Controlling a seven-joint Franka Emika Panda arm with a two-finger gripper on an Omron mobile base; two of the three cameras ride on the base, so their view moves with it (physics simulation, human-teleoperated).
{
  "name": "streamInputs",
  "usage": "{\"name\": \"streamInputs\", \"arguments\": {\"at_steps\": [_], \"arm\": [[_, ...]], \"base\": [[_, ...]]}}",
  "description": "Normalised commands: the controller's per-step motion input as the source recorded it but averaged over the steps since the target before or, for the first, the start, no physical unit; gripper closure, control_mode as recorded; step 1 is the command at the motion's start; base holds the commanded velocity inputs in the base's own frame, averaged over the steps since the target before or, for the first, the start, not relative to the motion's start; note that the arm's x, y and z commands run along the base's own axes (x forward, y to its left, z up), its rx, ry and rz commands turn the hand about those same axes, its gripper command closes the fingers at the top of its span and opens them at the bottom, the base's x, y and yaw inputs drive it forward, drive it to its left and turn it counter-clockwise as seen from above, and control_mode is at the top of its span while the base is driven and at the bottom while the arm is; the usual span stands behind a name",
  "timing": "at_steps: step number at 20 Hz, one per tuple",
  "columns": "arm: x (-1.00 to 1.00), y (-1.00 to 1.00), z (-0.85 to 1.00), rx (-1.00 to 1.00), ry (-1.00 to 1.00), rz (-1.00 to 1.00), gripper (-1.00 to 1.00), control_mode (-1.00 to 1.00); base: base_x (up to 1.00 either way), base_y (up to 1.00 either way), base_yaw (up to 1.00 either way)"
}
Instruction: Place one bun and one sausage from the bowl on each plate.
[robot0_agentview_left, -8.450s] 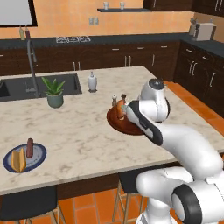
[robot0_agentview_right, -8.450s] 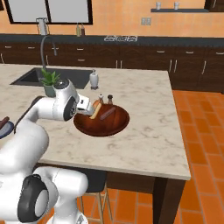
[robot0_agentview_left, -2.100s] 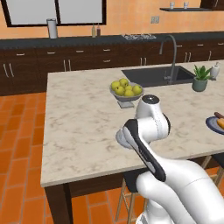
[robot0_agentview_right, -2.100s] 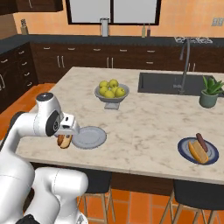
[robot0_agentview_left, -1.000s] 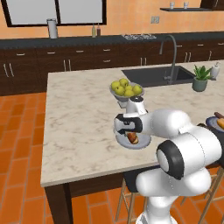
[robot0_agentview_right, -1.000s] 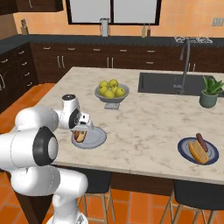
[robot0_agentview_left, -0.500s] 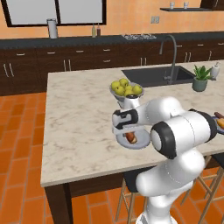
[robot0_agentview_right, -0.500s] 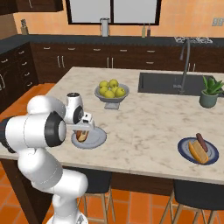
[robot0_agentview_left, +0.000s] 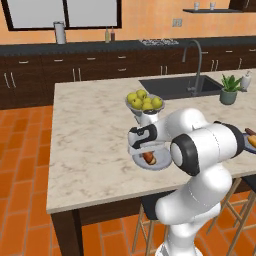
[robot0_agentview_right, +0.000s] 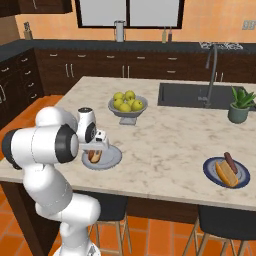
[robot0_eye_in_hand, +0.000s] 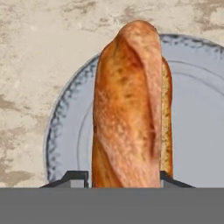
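The bun (robot0_eye_in_hand: 127, 109) sits between the two dark finger tips (robot0_eye_in_hand: 77, 178) of the gripper (robot0_eye_in_hand: 124, 179), lying along the light grey plate (robot0_eye_in_hand: 65, 131) in the hand view, its browned crust running up the middle of the picture; the tips stand just beside its flanks, one on each side, but whether they press on it or stand a hair clear cannot be told from this angle; the jaws are narrowly parted, about as wide as the bun. In the left base view the gripper (robot0_agentview_left: 142, 148) hangs low over the plate (robot0_agentview_left: 162, 163), with the bun (robot0_agentview_left: 149, 158) showing orange just beneath it; in the right base view the gripper (robot0_agentview_right: 95, 146) hovers over the same plate (robot0_agentview_right: 112, 158) and bun (robot0_agentview_right: 93, 155), near the front edge of the marble counter (robot0_agentview_right: 165, 140).

Behind the plate, a little further in on the island, stands a grey pedestal fruit bowl (robot0_agentview_right: 128, 113) heaped with yellow-green fruits (robot0_agentview_right: 125, 100); beyond it lies the sink (robot0_agentview_right: 195, 95) with its tall faucet (robot0_agentview_right: 212, 70), and a potted plant (robot0_agentview_right: 241, 105) beside that.

Well apart, towards the far end of the counter, the dark blue plate (robot0_agentview_right: 240, 180) carries another bun (robot0_agentview_right: 226, 172) and a sausage (robot0_agentview_right: 231, 161) lying side by side.
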Motion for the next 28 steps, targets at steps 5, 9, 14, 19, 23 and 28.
{"name": "streamInputs", "arguments": {"at_steps": [5, 9, 14, 19, 23, 28], "arm": [[0.00, -0.01, 0.00, 0.00, 0.00, 0.00, -1.00, -1.00], [0.00, 0.00, -0.01, 0.00, 0.00, 0.00, -1.00, -1.00], [-0.24, 0.00, 0.40, 0.00, -0.09, 0.00, -1.00, -1.00], [-0.92, 0.00, 1.00, -0.01, -0.28, 0.00, -1.00, -1.00], [-1.00, 0.00, 0.76, 0.00, -0.39, 0.00, -1.00, -1.00], [-1.00, -0.04, 0.52, 0.10, -0.32, -0.07, -1.00, -1.00]], "base": [[0.00, 0.00, 0.00], [0.00, 0.00, 0.00], [0.00, 0.00, 0.00], [0.00, 0.00, 0.00], [0.00, 0.00, 0.00], [0.00, 0.00, 0.00]]}}
